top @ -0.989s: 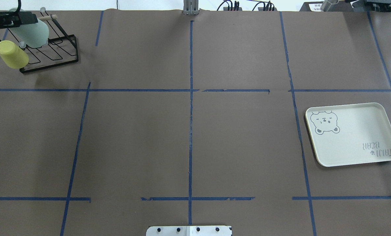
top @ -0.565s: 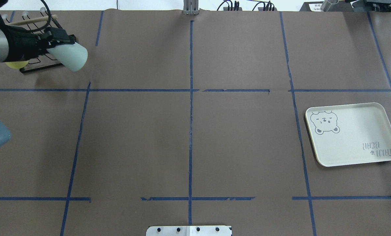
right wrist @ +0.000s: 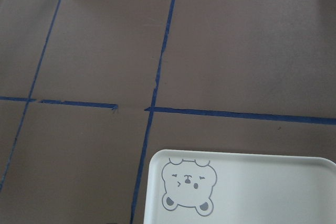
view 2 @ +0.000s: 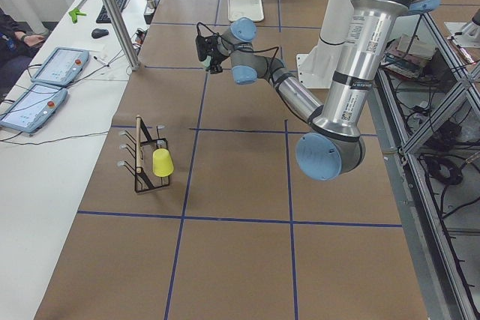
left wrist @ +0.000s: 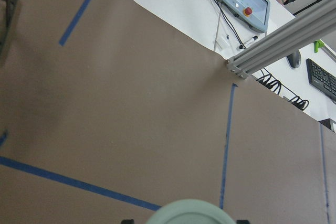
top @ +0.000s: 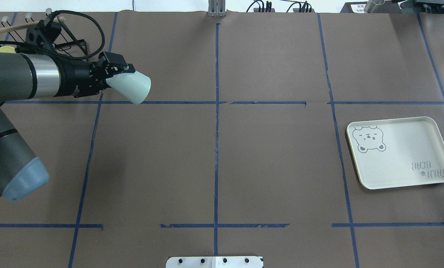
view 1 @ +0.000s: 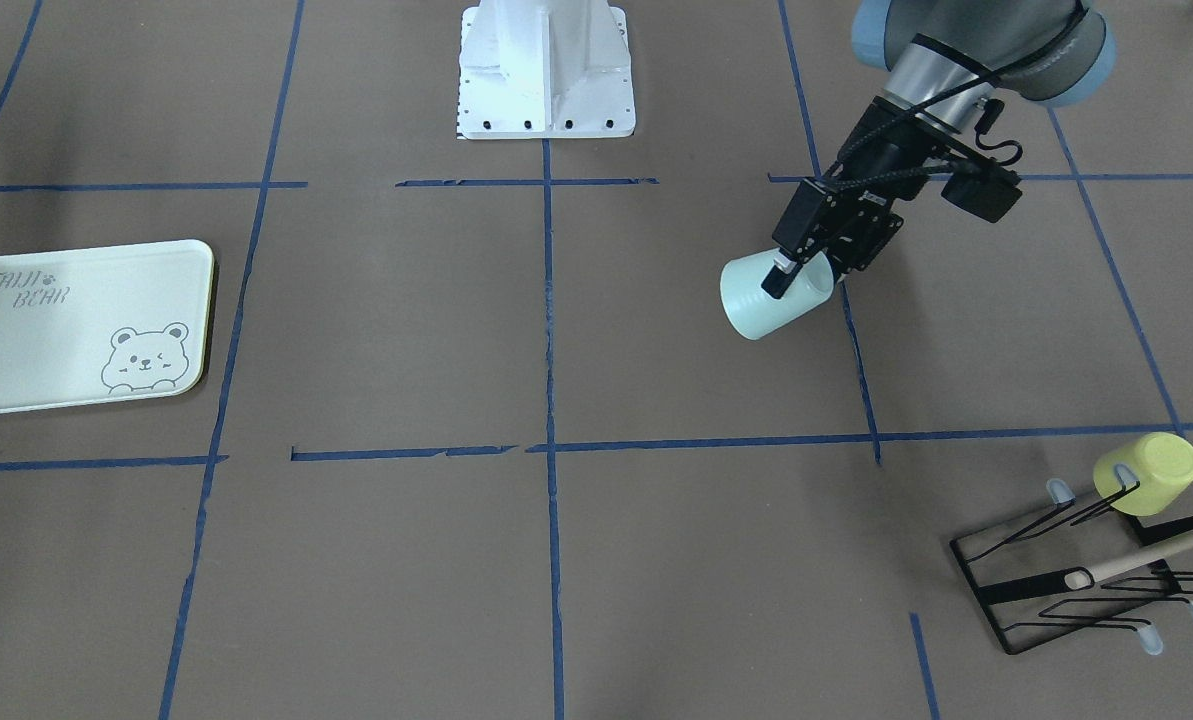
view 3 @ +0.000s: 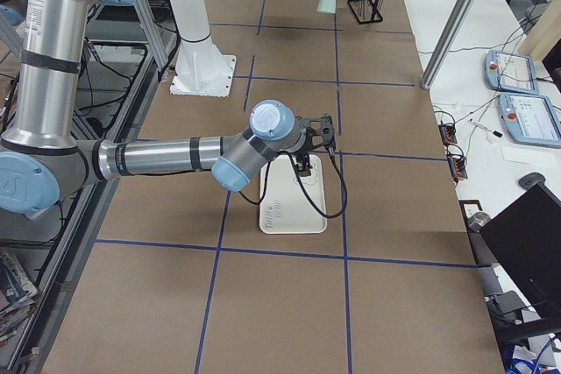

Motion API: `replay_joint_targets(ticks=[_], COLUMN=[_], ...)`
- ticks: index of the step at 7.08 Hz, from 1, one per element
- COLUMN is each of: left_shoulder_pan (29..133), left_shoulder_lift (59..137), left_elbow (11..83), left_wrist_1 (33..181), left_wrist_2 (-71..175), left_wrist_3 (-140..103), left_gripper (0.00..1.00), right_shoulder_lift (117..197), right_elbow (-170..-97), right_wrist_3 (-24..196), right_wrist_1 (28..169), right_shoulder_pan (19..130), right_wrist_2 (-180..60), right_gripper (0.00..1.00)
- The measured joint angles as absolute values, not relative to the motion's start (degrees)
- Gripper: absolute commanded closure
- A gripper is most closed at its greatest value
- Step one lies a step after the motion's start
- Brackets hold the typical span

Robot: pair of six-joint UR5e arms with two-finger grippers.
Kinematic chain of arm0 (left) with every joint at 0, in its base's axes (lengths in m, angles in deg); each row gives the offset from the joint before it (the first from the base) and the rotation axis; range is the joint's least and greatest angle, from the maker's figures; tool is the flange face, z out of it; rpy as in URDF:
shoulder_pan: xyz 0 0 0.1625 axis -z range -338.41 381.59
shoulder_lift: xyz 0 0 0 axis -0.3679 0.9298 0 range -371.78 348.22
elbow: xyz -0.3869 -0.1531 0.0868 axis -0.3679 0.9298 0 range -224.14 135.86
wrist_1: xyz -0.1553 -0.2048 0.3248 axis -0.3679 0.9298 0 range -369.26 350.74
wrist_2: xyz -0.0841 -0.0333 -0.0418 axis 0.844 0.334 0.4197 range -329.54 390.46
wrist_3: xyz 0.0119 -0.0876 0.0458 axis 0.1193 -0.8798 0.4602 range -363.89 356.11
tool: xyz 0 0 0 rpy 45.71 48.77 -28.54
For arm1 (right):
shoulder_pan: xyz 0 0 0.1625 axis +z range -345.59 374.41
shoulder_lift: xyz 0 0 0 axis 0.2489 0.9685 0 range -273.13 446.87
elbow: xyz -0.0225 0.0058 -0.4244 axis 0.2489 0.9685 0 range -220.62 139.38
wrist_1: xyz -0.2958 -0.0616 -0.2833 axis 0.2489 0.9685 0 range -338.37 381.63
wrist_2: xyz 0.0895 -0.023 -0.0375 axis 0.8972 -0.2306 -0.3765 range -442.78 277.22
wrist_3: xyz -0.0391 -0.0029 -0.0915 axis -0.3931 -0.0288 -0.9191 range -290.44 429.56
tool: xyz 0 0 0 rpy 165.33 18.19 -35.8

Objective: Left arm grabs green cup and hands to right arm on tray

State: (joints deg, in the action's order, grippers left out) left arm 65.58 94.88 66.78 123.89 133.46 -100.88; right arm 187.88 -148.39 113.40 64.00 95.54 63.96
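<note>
Mint-green plastic is pinched between the black fingers of the left end effector point(top: 118, 75). It holds the green cup point(top: 132, 87) by one end, tipped on its side in the air above the tabletop point(top: 222, 167), probably to leave the body free for a second grip. The rack point(view 1: 1056, 590) and yellow cup point(view 1: 1151, 470) sit further out. The right end effector point(view 3: 308, 155) hangs near the tray point(top: 400, 156), well apart from the cup. It is spread open.

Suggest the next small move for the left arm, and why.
Probably carry the green cup toward the tray: the left gripper holds it aloft far from there, and the right arm hovers by the tray, too distant for a handover.
</note>
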Motion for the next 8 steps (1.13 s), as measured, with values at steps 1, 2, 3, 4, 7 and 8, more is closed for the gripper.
replay_joint_targets(ticks=[1, 2, 3, 4, 7, 8], left_shoulder_pan=[63.3, 59.9, 56.6, 54.5, 52.3, 51.2], left_shoulder_lift=[95.6, 96.9, 98.5, 99.6, 100.2, 100.3], left_elbow=[66.5, 66.2, 65.9, 65.2, 61.5, 60.8], left_wrist_1=[126.3, 127.7, 128.9, 132.4, 147.0, 150.8], left_wrist_2=[131.6, 127.6, 124.0, 122.2, 121.3, 120.6], left_wrist_3=[-103.9, -106.1, -107.8, -110.3, -117.9, -118.3], left_gripper=[0.58, 0.58, 0.58, 0.58, 0.58, 0.58], right_shoulder_lift=[186.2, 184.5, 183.0, 181.5, 175.9, 174.4], right_elbow=[-148.4, -148.3, -148.1, -147.8, -146.5, -145.0], right_wrist_3=[121.2, 129.0, 135.8, 143.1, 166.1, 169.2], right_wrist_1=[58.7, 53.6, 48.4, 42.5, 25.7, 19.5], right_shoulder_pan=[92.1, 88.9, 85.6, 81.6, 70.4, 64.7], right_wrist_2=[60.5, 57.0, 53.5, 49.5, 40.2, 34.6], right_gripper=[0.0, 0.0, 0.0, 0.0, 0.0, 0.0])
